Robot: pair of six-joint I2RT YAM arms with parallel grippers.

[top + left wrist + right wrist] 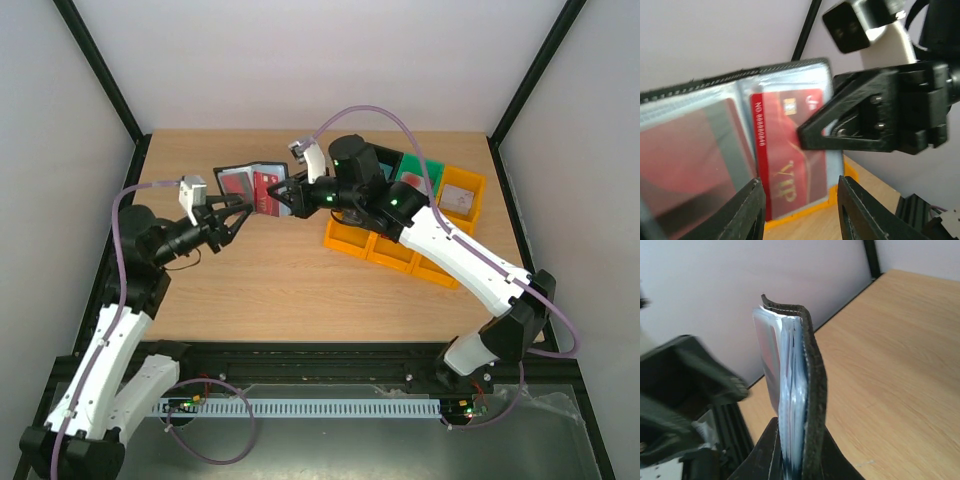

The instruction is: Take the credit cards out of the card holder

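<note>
Left gripper [236, 220]: fingers parted to a moderate gap, nothing clamped, tips aimed at the open card holder [245, 183] and just short of it. The card holder is off the bench [300, 290], held up in mid-air, spread open toward the left arm. A red card [785, 165] sits in its clear inner sleeve, and a second reddish card [690, 160] is on the neighbouring page. Right gripper [283, 197]: fingers [762, 457] pinched on the card holder's right edge. Yellow bins [350, 240] stand on the bench to the right.
</note>
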